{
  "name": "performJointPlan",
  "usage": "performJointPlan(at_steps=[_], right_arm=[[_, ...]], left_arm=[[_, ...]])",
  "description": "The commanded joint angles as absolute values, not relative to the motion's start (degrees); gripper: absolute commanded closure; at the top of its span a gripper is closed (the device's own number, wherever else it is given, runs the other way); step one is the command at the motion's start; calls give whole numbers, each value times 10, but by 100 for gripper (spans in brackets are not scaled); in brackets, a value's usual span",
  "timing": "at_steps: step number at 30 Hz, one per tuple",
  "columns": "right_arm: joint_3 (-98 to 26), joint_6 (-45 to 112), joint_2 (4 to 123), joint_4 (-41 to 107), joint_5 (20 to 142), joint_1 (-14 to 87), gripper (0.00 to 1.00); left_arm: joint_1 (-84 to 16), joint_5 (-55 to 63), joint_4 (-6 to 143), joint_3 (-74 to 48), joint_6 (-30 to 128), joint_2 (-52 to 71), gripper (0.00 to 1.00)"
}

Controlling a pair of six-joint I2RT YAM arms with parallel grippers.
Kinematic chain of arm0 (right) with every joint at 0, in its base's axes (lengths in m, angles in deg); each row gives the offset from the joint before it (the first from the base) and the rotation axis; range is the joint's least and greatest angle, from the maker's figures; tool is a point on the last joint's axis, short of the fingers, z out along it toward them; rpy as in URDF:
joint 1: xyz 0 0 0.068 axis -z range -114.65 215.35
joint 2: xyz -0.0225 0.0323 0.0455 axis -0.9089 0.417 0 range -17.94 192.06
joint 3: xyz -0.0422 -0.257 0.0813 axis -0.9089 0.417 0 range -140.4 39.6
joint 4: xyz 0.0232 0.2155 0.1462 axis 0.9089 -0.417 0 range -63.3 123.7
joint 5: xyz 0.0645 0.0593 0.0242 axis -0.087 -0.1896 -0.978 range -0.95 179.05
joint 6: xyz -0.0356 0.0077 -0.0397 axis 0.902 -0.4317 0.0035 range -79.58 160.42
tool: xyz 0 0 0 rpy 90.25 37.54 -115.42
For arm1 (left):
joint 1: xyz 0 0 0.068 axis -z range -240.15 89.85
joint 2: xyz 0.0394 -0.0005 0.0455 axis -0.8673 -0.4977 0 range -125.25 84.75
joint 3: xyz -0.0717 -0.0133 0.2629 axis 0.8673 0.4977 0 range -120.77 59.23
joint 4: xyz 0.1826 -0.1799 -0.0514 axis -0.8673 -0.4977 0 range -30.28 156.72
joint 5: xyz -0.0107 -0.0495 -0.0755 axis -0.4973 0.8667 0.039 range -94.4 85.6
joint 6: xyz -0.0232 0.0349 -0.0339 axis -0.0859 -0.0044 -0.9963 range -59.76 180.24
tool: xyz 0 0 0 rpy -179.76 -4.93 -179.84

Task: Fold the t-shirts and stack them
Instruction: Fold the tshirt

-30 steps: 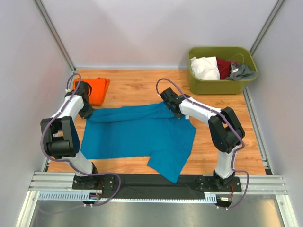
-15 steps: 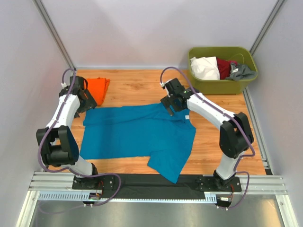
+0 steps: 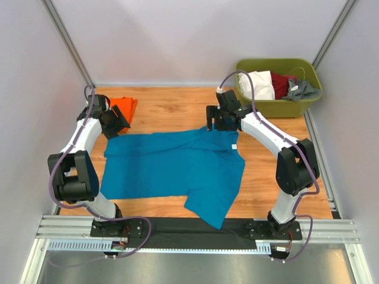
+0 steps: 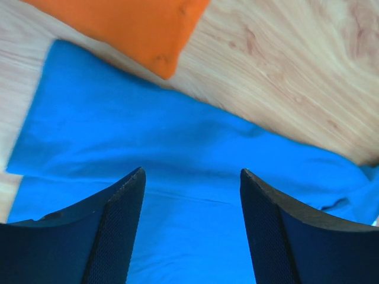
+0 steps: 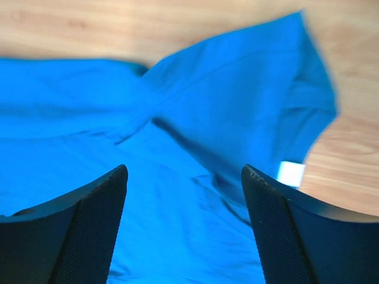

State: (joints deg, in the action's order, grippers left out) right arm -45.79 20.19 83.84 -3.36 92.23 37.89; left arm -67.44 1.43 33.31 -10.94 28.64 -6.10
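— Left gripper (image 4: 192, 177)?
— Jaws spread wide, empty, over the teal t-shirt (image 3: 172, 168), laid out mid-frame on the table (image 3: 266, 177).
— Right gripper (image 5: 185, 171)?
— Likewise wide apart, gripping nothing, above the shirt's upper edge.
— Orange t-shirt (image 3: 124, 108)?
— Upper left, lying compact — just beside the teal one's corner.

Lab robot cell: grey panel walls (image 3: 195, 41), aluminium rails (image 3: 65, 228).

both pincers released the teal shirt (image 3: 177, 165) and lifted away.
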Motion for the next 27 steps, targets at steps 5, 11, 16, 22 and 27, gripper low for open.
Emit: performJointPlan(at_steps=[5,11,16,22,27], right_arm=[[-457,181,895,12,862,375,41],[-481,163,946,-7,905,389,57],[-495,153,962,-7,919,399,57],[-490,129,991,0,919,428,59],[-470,132,999,2,918,439,60]], left_arm=[[-616,125,422,-113,282,-95,32],[-576,116,447,-135,256,-138,41],[-572,84,454,-135,224,-181,50],[-572,2,420,-138,173,-215,53],[-573,-43,414,-123,147,-224,55]])
